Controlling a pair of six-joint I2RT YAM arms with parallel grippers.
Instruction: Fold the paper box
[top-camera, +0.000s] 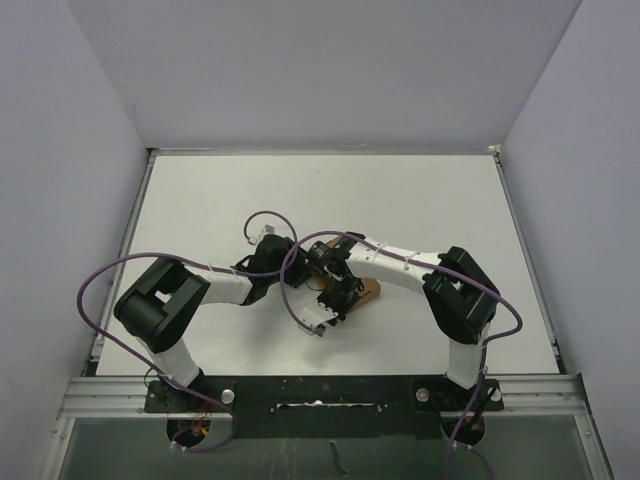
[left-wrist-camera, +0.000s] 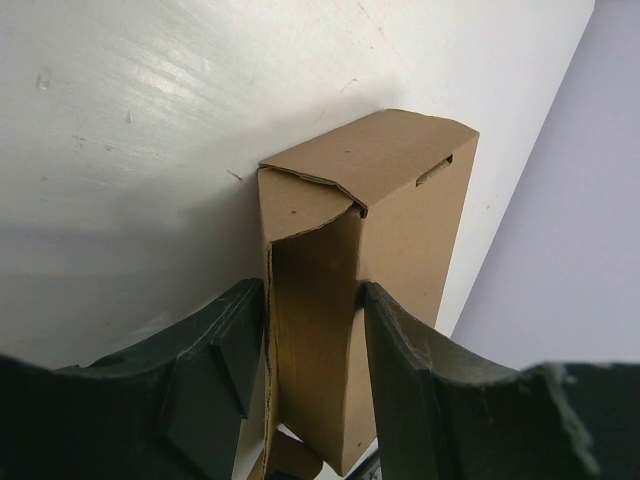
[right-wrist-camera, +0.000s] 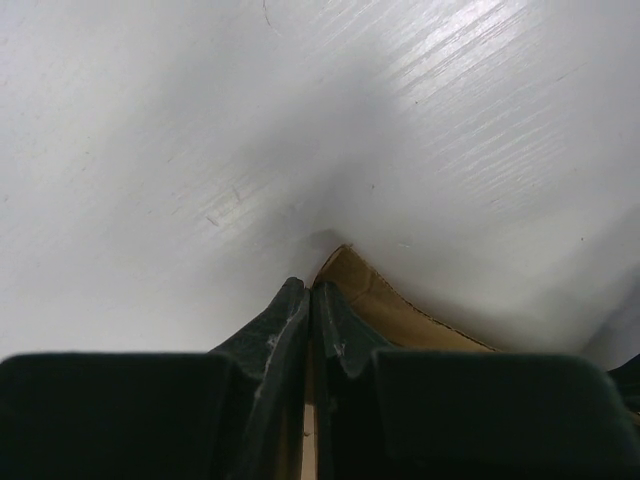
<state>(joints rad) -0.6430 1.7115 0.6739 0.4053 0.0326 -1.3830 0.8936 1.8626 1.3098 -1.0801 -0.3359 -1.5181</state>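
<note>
The paper box (left-wrist-camera: 400, 200) is plain brown cardboard, resting on the white table with its far end flap folded over and a tab in its slot. My left gripper (left-wrist-camera: 312, 330) is shut on it, one finger against each side of its long body. In the right wrist view, my right gripper (right-wrist-camera: 312, 290) is shut, pinching a thin edge of a cardboard flap (right-wrist-camera: 400, 315) that shows beside and between its fingers. From above, both grippers (top-camera: 312, 262) (top-camera: 338, 298) meet mid-table, and only bits of the brown box (top-camera: 370, 290) show.
The white table (top-camera: 250, 200) is walled by grey panels on three sides. Purple cables (top-camera: 120, 275) loop off both arms. The arms' bases stand on the metal rail (top-camera: 320, 385) at the near edge.
</note>
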